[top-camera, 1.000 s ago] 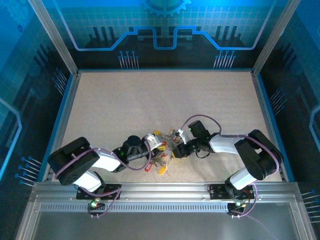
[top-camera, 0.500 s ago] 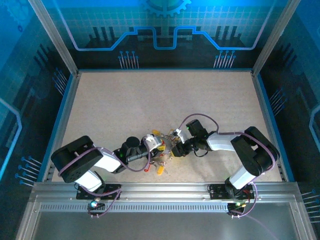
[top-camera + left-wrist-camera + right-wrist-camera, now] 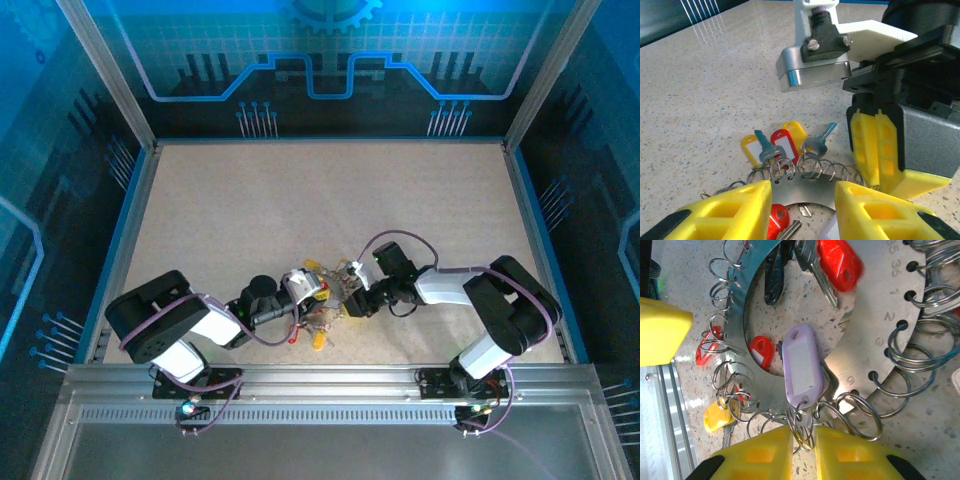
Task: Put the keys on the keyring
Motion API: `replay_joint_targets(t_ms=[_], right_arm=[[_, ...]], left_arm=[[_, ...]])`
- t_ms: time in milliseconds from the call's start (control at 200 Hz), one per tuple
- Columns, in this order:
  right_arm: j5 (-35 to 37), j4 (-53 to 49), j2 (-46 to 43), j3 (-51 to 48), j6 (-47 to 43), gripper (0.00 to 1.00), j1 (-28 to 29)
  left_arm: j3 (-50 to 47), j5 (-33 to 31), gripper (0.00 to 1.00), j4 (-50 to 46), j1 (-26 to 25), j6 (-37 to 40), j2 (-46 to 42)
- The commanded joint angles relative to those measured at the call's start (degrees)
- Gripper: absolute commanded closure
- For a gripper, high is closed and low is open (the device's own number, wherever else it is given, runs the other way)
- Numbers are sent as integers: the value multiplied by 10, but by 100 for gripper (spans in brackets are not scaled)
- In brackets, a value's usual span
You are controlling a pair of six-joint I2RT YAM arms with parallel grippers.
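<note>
**THREADING A SPLIT RING ONTO THE KEYRING**

**Location.** The wide, flat grey metal keyring [image 3: 860,340] lies flat on the speckled beige table [image 3: 300,200], near its front edge and between the two grippers. Small metal keys with red and yellow plastic heads [image 3: 785,143] fan from its rim on wire loops. A pale purple plastic key tag [image 3: 801,365] lies across its open centre.

**Step in hand (judged).** Seat the small wire split ring [image 3: 802,429] that carries the purple tag.
- Grip the wire alone, clear of the neighbouring loops.
- Guide it in line with the rim hole; do not lift or drag the plate.
- Steady the keyring with the other gripper.

**End effectors.** The right gripper [image 3: 804,440] has its jaws narrow, and they are still a little apart around that split ring. The left gripper [image 3: 802,192] has its jaws part-way apart with the keyring's band below them. They do not clamp it.

**Pose.** Both arms reach low and inward, and their wrists face each other across the keyring.
</note>
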Motion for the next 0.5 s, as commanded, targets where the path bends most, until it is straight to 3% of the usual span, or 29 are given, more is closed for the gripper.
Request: replay_joint_targets(t_ms=[0,235,490], right_arm=[[-24,14,-5,-6,-12,82,10],[-29,15,-8,-6,-15,88,11],[-28,16,-5,-3,-20,87,21]], left_arm=[[-10,-7,60,41,6,-1,15],[-22,-12,60,127,6,-10,63],[-18,-18,61,127,7,-12,69]])
